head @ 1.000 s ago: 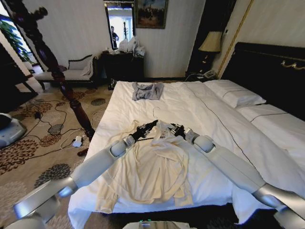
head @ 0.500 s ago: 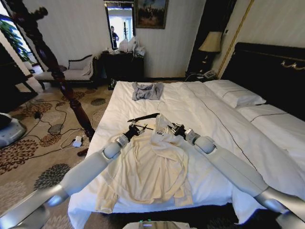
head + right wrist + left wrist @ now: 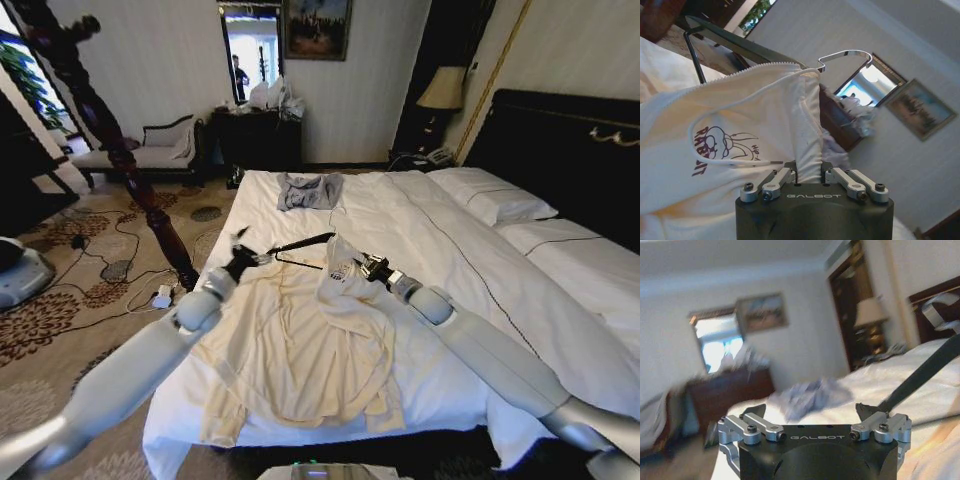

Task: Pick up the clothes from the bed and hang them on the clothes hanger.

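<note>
Clamped on a pinch of cream cloth at the collar, the right gripper lifts the neck of the clothes off the bed; its wrist view shows both fingers closed against the fold, just beside a dark printed figure and a white drawstring. One end of the clothes hanger is tucked inside that raised collar, with the silver hook poking out above the zip edge, while the black bar runs out bare toward the left gripper. That gripper is open beside the hanger's far end; in its wrist view the fingers stand well apart, the bar rising past one of them, so it is no longer holding the hanger. By my reading the job is partway done: one shoulder is starting onto the hanger, the other shoulder is unthreaded, and the body and sleeves lie spread flat on the white duvet near the foot of the bed. The left arm reaches forward from the robot's left side, crossing the bed's edge, and the right arm stretches long and low over the mattress to the collar. Farther up the bed lies a small grey garment, untouched.
</note>
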